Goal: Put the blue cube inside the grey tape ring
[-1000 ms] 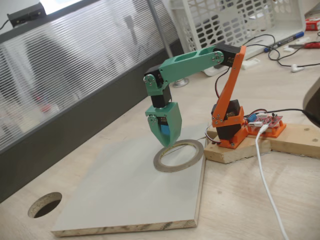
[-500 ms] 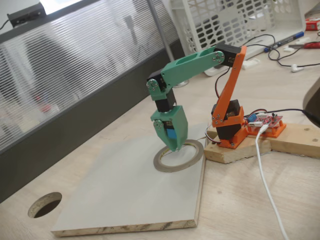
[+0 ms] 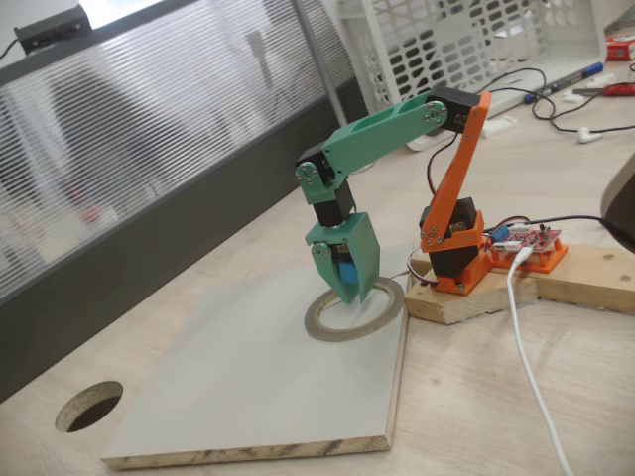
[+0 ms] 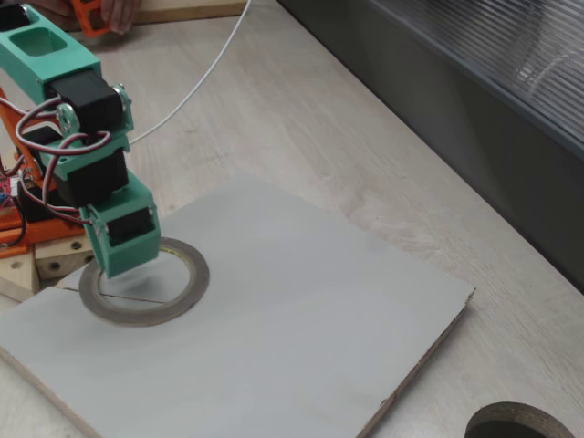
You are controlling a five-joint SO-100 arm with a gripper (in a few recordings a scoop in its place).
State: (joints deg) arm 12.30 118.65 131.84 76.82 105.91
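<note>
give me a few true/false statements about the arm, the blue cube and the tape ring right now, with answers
1. The hand has its tips over the opening of the grey tape ring. True.
2. The blue cube lies on the board, far from the ring. False: it sits between the hand's fingers, above the ring.
3. The ring lies flat on the pale board. True.
4. The ring sits around the round dark hole. False: the hole is in the table off the board's near corner, apart from the ring.
5. The arm's base is blue. False: it is orange, on a wooden block.
</note>
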